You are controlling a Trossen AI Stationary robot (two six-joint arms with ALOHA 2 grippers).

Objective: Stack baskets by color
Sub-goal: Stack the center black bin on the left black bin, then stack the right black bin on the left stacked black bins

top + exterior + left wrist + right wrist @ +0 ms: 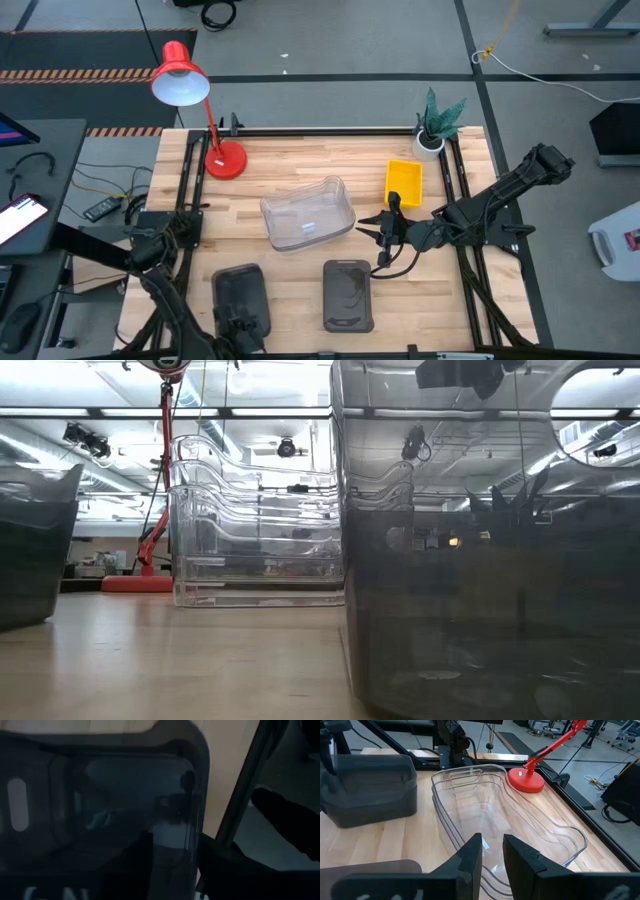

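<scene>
Two dark grey baskets sit near the table's front edge, one on the left (240, 293) and one to its right (348, 293). My left gripper (237, 326) points down at the left one's near end. It is open, with one finger inside the basket's wall (196, 820) and one outside. A stack of clear baskets (308, 212) rests on the table's middle, and a yellow basket (403, 183) lies at the far right. My right gripper (384, 226) hovers between these two, slightly open and holding nothing (492, 855).
A red desk lamp (224, 160) stands at the far left and a small potted plant (432, 132) at the far right corner. Black frame rails (330, 130) run along the table's edges. Bare wood lies between the clear stack and the grey baskets.
</scene>
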